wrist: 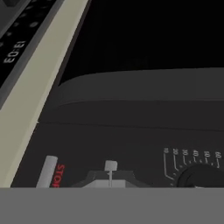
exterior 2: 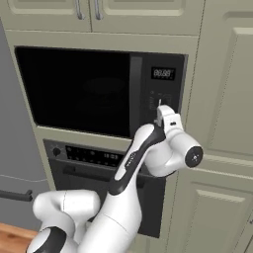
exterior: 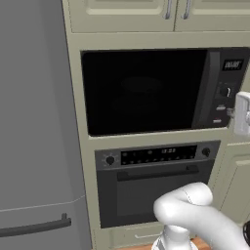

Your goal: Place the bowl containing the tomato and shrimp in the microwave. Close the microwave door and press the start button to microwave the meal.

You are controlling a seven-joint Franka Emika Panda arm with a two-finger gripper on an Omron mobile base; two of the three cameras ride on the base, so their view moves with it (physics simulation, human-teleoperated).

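A flat grey refrigerator front (exterior: 36, 122) fills the left side of the left base view, with a dark horizontal handle (exterior: 36, 227) at the lower left. Beige cabinetry (exterior 2: 222, 99) frames the appliances and takes up the right half of the right base view, with two cabinet doors along the top edge.

The black built-in microwave (exterior: 161, 90) sits in the upper middle of the left base view. Its wide dark-glass microwave door (exterior: 141, 93) is shut flush with the cabinet front, and the vertical black bar handle (exterior: 204, 88) runs down its right edge. Nothing can be made out through the dark glass, so the bowl, tomato and shrimp cannot be seen. To the right of the handle is the narrow control strip (exterior 2: 162, 91) with a lit display (exterior 2: 163, 73) at its top and a round knob (exterior: 224, 91) below.

Below the microwave sits the black oven (exterior: 154, 183) with a horizontal handle.

The white robot arm (exterior 2: 133, 197) rises from the lower left of the right base view. Its gripper (exterior 2: 159, 107) is closed, fingers together, with the tips at the lower part of the control strip. In the hand view the closed tips (wrist: 110, 168) sit just beside a pale button (wrist: 47, 171) with red lettering, with the dark knob at lower right.
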